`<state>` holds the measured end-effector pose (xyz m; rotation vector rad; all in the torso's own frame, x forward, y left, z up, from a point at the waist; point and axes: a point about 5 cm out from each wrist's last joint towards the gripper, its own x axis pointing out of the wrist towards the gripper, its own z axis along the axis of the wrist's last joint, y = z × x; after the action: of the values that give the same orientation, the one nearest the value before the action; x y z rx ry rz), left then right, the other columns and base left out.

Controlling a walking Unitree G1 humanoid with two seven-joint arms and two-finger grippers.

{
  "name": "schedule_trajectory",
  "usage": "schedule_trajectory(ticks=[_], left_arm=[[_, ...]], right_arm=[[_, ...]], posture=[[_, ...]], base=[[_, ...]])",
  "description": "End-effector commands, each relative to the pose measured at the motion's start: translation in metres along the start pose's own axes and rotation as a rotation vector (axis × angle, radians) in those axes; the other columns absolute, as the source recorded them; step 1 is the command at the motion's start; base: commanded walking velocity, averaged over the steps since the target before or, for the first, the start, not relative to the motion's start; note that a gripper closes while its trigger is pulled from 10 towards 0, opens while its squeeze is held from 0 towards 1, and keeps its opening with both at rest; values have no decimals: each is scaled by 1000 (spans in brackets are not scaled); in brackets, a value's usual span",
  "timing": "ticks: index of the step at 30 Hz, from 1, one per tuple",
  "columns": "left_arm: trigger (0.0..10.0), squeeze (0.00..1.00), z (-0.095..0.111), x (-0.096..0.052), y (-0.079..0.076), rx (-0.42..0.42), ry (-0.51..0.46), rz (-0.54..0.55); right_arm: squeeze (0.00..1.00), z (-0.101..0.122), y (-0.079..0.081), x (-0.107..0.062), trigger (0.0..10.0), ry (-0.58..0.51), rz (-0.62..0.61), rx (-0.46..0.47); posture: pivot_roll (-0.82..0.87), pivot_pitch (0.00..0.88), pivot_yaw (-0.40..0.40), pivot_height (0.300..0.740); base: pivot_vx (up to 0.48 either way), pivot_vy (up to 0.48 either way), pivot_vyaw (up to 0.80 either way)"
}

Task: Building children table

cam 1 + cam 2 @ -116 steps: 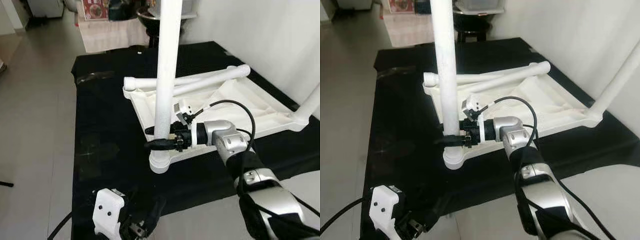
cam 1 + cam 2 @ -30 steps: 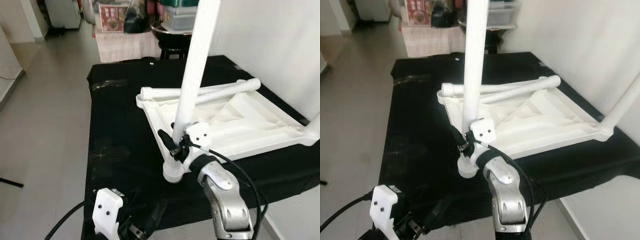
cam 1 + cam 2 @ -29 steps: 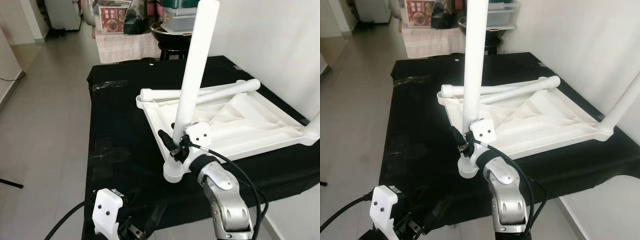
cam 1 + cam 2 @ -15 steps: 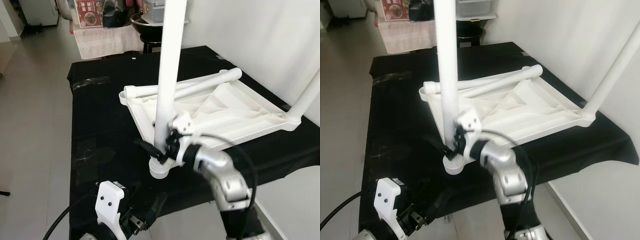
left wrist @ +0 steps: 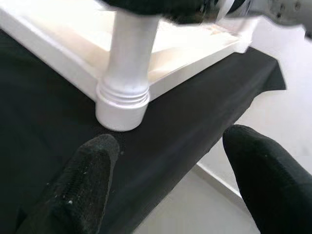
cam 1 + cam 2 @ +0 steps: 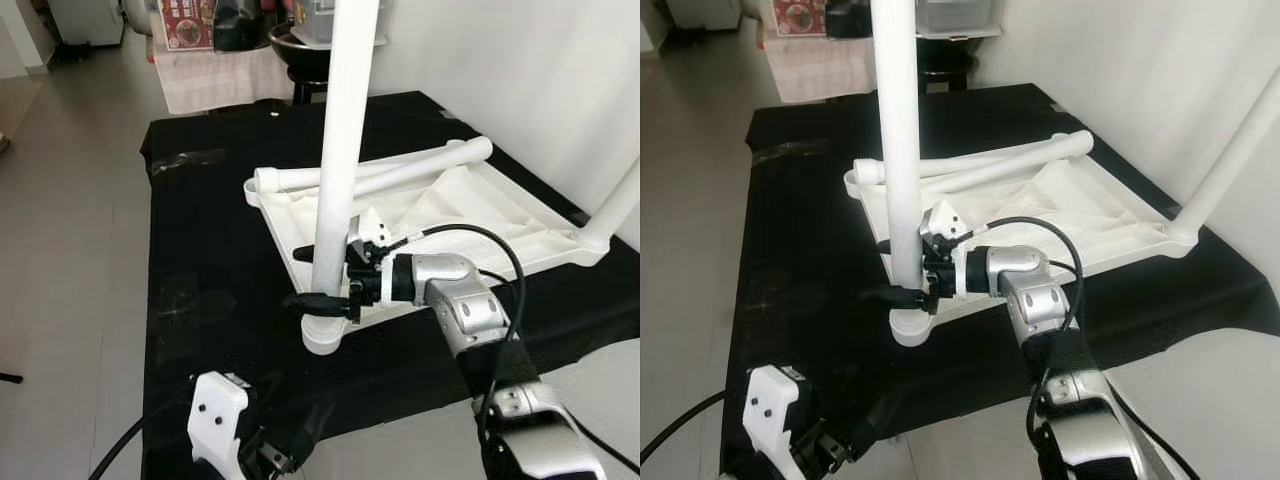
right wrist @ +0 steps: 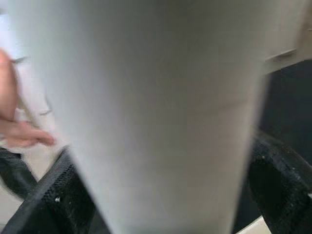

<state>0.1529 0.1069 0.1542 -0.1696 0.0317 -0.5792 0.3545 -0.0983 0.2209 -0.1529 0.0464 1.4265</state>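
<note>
silver right arm point(image 6: 465, 310) | black cable point(image 6: 480, 240) | black-fingered tool point(image 6: 318, 277)

White tabletop point(image 6: 470, 215) upside down, two legs point(image 6: 338, 160) upright (corner sockets), loose legs point(image 6: 385, 166) lying across

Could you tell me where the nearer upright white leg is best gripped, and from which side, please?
Probably low on the leg, just above its threaded collar, approached sideways from the robot's right, as the right gripper does now. The shaft is round and vertical, so the jaws can straddle it level, close to the tabletop corner.

White wall point(image 6: 520, 70) meets grey tiled floor point(image 6: 70, 200) in daylight
</note>
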Motion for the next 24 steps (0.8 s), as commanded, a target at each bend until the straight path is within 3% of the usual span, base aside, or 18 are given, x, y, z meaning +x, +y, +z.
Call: schedule_trajectory(ticks=[1, 3, 4, 12, 14, 15, 16, 17, 18, 19, 21, 22, 24], left_arm=[[10000, 0, 2, -4, -1, 38, -1, 32], [10000, 0, 3, -5, -1, 46, -3, 47], [10000, 0, 3, -6, 0, 55, -4, 63], [10000, 0, 3, -6, 2, 74, -4, 89], [10000, 0, 2, -5, 2, 72, -4, 86], [10000, 0, 2, -5, 2, 72, -4, 86], [10000, 0, 2, -5, 2, 72, -4, 86], [10000, 0, 2, -5, 2, 70, -5, 85], [10000, 0, 2, -5, 2, 70, -5, 85], [10000, 0, 2, -5, 5, 68, -5, 79], [10000, 0, 2, -5, 5, 68, -5, 79], [10000, 0, 2, -5, 6, 68, -4, 75], [10000, 0, 0, -3, 10, 70, 1, 64]], right_arm=[[0, 0, -1, -1, 902, -12, 48, 16], [0, 0, -2, -2, 902, -8, 57, 20], [0, 1, -3, -5, 0, -4, 79, 22], [0, -5, -8, -20, 0, -1, 69, 6], [0, -20, -5, -32, 0, -1, -107, -14], [0, -20, -5, -32, 0, -1, -107, -14], [0, -25, -4, -34, 0, 5, -181, -17], [0, -38, 3, -35, 0, 5, -298, 36], [0, -38, 3, -35, 0, 5, -298, 36], [0, -63, 25, -25, 0, 23, -619, 107], [0, -63, 25, -25, 0, 23, -619, 107], [0, -71, 38, -20, 0, 23, -789, 187], [0, -75, 63, -12, 0, 84, -1028, 241]], posture=[[114, 194, -66, 740], [114, 195, -65, 740], [114, 196, -65, 740], [103, 186, -64, 740], [85, 182, -70, 740], [85, 182, -70, 740], [85, 182, -70, 740], [69, 181, -70, 740], [69, 181, -70, 740], [57, 173, -56, 740], [57, 173, -56, 740], [48, 171, -47, 740], [36, 156, -29, 740]], base=[[0, 0, 0], [0, 0, 0], [0, 0, 0], [0, 0, 0], [0, 0, 0], [0, 0, 0], [0, 0, 0], [0, 0, 0], [0, 0, 0], [0, 0, 0], [0, 0, 0], [0, 0, 0], [0, 0, 0]])
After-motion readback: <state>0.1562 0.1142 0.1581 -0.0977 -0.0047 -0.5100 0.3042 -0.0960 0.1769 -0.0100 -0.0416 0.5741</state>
